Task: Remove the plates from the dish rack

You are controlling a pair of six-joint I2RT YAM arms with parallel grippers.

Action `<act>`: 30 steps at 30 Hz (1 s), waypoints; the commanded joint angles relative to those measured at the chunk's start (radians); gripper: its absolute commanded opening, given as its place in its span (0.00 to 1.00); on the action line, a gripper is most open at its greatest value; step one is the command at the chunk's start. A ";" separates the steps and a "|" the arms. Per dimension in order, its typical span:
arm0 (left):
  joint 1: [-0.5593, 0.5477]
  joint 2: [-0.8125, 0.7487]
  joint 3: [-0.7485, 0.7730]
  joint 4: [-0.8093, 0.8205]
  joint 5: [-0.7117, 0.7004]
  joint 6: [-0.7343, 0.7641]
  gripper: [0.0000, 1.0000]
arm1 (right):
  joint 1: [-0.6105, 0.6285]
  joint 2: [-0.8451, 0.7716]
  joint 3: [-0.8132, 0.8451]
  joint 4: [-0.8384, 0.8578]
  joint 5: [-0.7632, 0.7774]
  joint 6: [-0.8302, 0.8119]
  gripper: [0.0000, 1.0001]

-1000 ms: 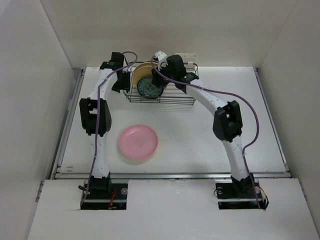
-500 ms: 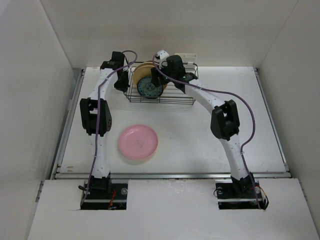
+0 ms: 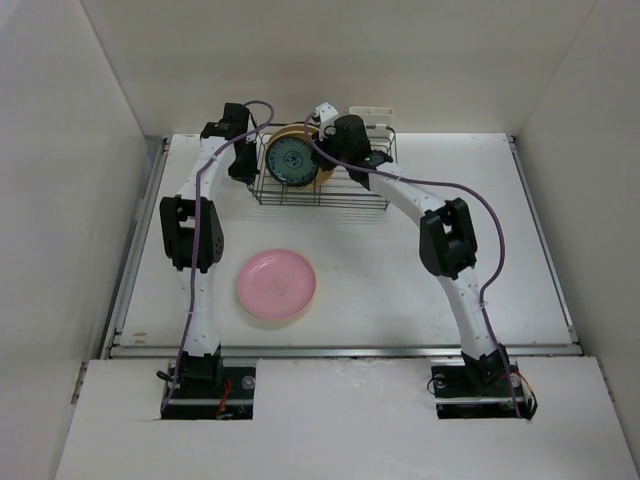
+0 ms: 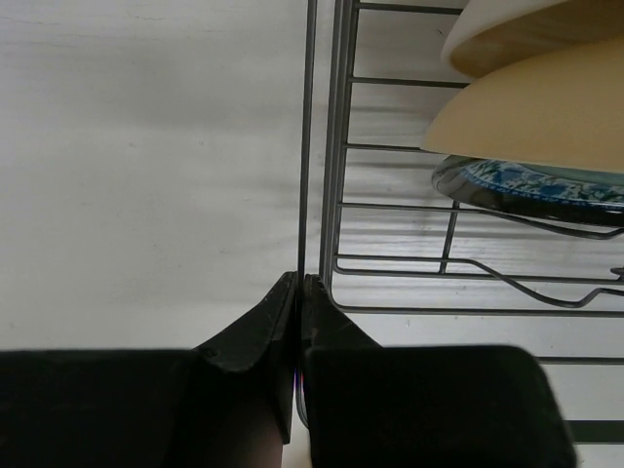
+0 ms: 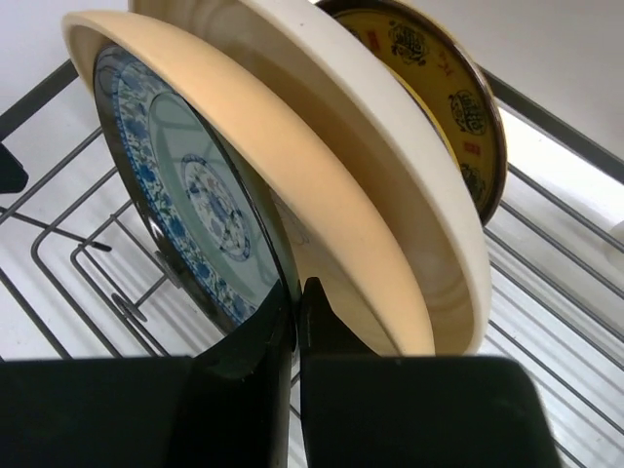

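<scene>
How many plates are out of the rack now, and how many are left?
One is out: the pink plate lies flat on the table. The right end effector is shut on the teal-patterned plate, while the left end effector pinches an edge wire of the dish rack. The tan plate, cream plate and brown-and-yellow plate stand in the rack, not yet unloaded.

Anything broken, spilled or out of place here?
Nothing stands out. The left gripper pinches the dish rack's edge wire, likely steadying it; the right gripper clamps the teal-patterned plate's rim. No spills or breaks show.
</scene>
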 commanded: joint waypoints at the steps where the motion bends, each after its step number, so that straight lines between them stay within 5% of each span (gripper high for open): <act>1: 0.012 -0.010 0.013 -0.071 -0.026 -0.063 0.00 | 0.003 -0.127 -0.050 0.068 0.027 -0.015 0.00; 14: -0.006 -0.028 0.013 -0.091 -0.085 -0.129 0.00 | 0.032 -0.425 -0.287 0.125 0.090 -0.141 0.00; 19: -0.015 -0.029 0.013 -0.091 -0.085 -0.139 0.00 | 0.032 -0.549 -0.378 -0.005 0.039 -0.141 0.00; 23: -0.025 -0.029 0.013 -0.100 -0.097 -0.129 0.00 | 0.000 -0.636 -0.485 -0.227 -0.158 -0.034 0.00; 30: -0.025 -0.038 0.003 -0.100 -0.106 -0.111 0.00 | -0.149 -0.824 -0.964 -0.222 -0.392 0.276 0.00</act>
